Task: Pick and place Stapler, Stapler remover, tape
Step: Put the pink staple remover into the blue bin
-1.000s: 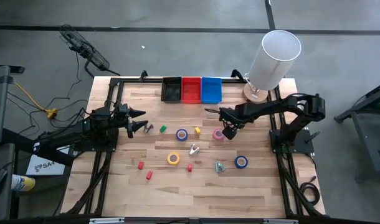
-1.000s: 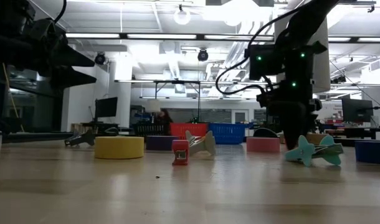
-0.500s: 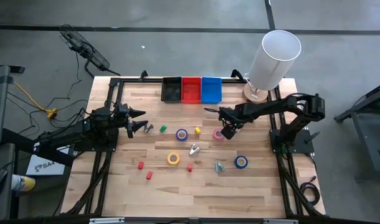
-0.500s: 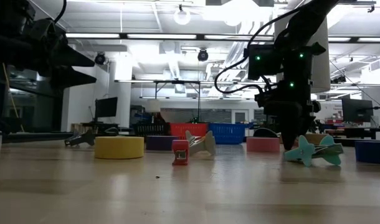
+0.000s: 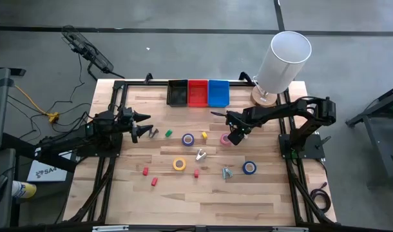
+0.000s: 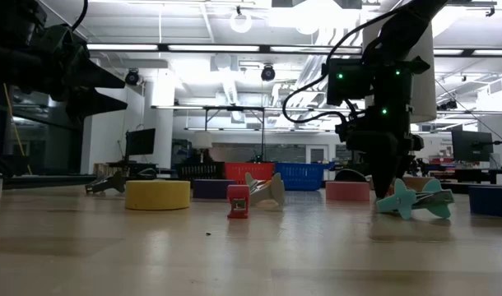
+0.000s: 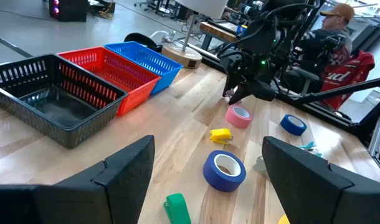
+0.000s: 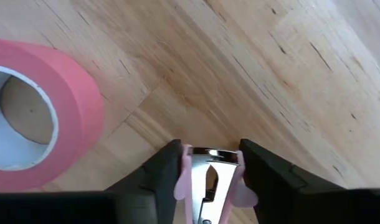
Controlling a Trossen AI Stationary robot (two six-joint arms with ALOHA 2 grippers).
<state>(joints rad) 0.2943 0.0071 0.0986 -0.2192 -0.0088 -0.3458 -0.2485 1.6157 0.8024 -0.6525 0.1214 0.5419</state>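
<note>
My right gripper (image 5: 235, 136) points straight down just right of the pink tape roll (image 5: 225, 138) and is shut on a small pink stapler remover (image 8: 209, 177) with chrome jaws. My left gripper (image 5: 145, 125) hangs open and level over the table's left side, holding nothing. A grey stapler (image 5: 153, 133) remover lies just beyond it. Two blue tape rolls (image 5: 188, 138) (image 5: 249, 167) and a yellow one (image 5: 179, 164) lie flat on the table. A white stapler remover (image 5: 200, 154) and a teal one (image 5: 227, 171) lie near the middle. My right gripper pinches the pink stapler remover by its two pink outer sides (image 8: 182, 177), one finger (image 8: 162, 177) on each. The fingers come from above, pointing down. The remover sits low at the table top beside the pink tape roll (image 8: 34, 118); whether it is lifted, I cannot tell.
Black (image 5: 178, 92), red (image 5: 198, 92) and blue (image 5: 218, 92) baskets stand in a row at the far edge. A white cylinder (image 5: 283, 61) stands at the far right corner. Small red, green and yellow staplers (image 5: 154, 182) are scattered about. A person sits beyond the table's right side (image 7: 336, 25).
My right gripper has stayed in place beside the pink tape roll and has drawn its fingers together onto the pink stapler remover.
</note>
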